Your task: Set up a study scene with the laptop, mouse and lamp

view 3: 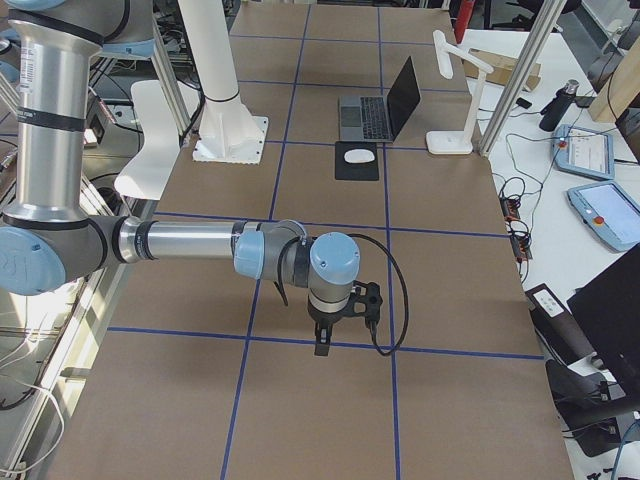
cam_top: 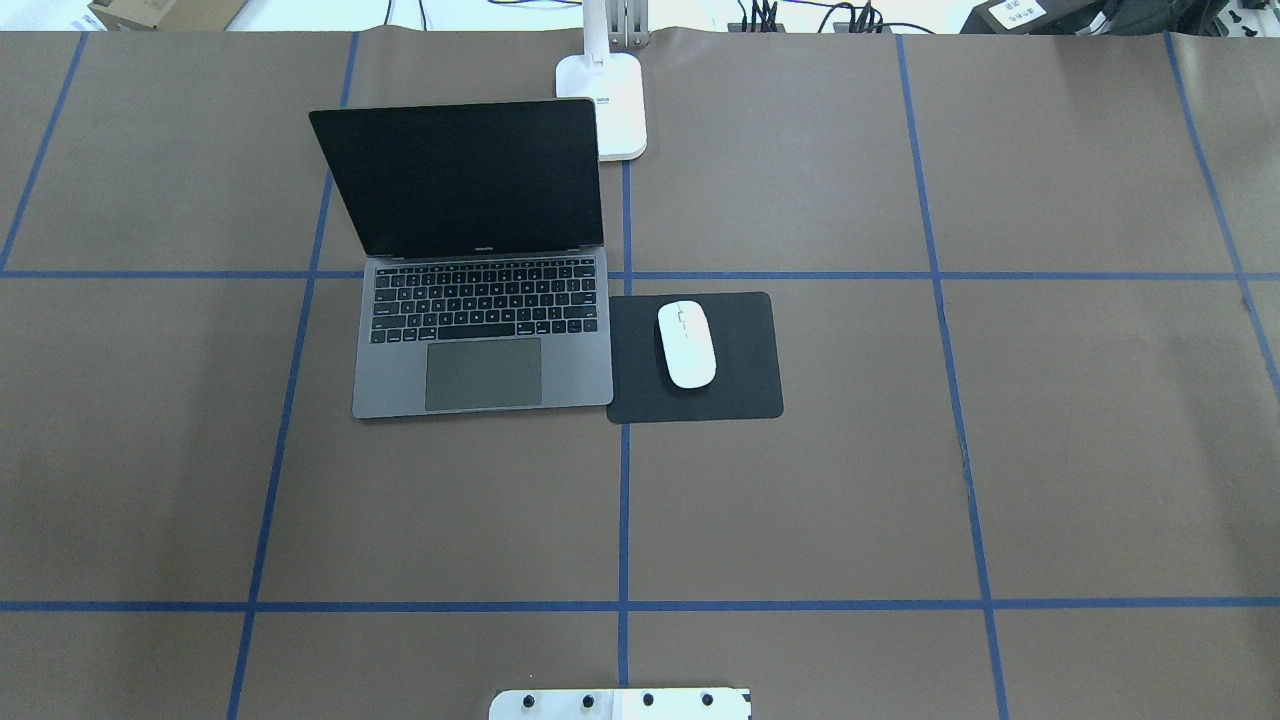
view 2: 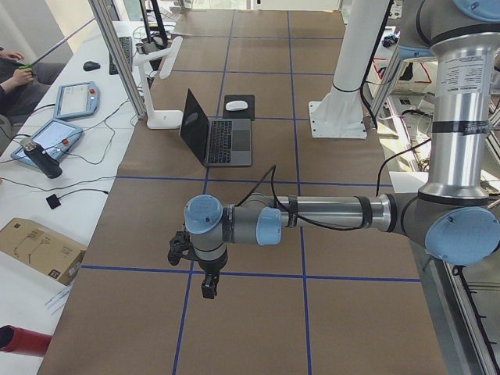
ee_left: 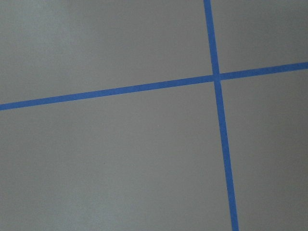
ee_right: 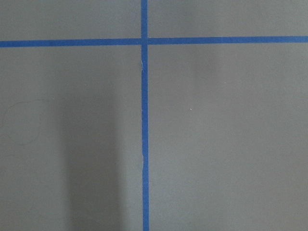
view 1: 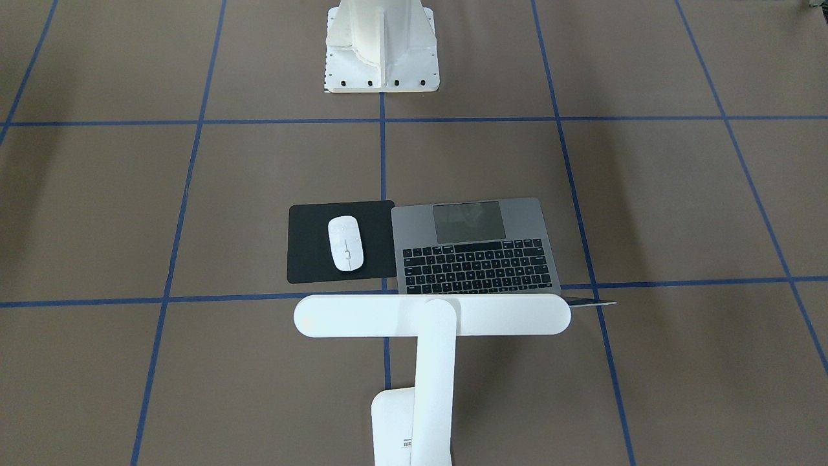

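Three items near the desk's point(cam_top: 900, 450) far edge: why grouped so?
— Seemingly arranged for study: open laptop point(cam_top: 480, 340), mouse point(cam_top: 686, 344) on black mat point(cam_top: 745, 370) just beside its right, lamp point(cam_top: 612, 110) behind.
Grippers?
— Left gripper point(view 2: 207, 289) and right gripper point(view 3: 322, 345) hang over the desk's opposite halves; fingers apart or together, cannot tell.

Laptop point(cam_top: 480, 330) open, mouse point(cam_top: 686, 344) beside, lamp point(view 1: 432, 315) upright

Left claw point(view 2: 208, 291), right claw point(view 3: 321, 346) (both downward)
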